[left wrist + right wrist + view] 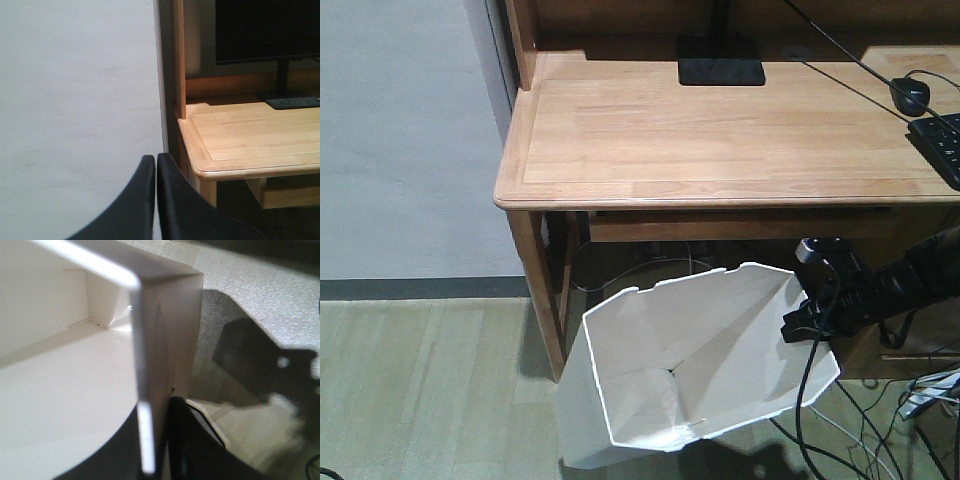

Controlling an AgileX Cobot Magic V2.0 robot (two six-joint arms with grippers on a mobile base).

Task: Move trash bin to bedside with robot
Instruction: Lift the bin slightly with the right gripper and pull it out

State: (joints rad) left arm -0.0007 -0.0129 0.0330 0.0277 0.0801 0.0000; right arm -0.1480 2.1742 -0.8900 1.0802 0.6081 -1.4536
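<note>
Light wooden desk [720, 130] against grey wall [75, 75]; white trash bin [690, 370] tilted just below desk's front edge. Right gripper [792, 326] pinching bin's rim (one finger each side). Left gripper [155, 200] fingers pressed together.

Home office, wooden desk [720, 130], monitor [265, 30], keyboard [942, 145]

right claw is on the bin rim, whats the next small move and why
Probably draw the trash bin a little way back from the desk, with the right claw clamped as it is. The claw pinches the bin's right rim wall. The bin looks tipped and sits close under the desk's front edge by its leg, so it likely needs to clear the desk before going anywhere.
</note>
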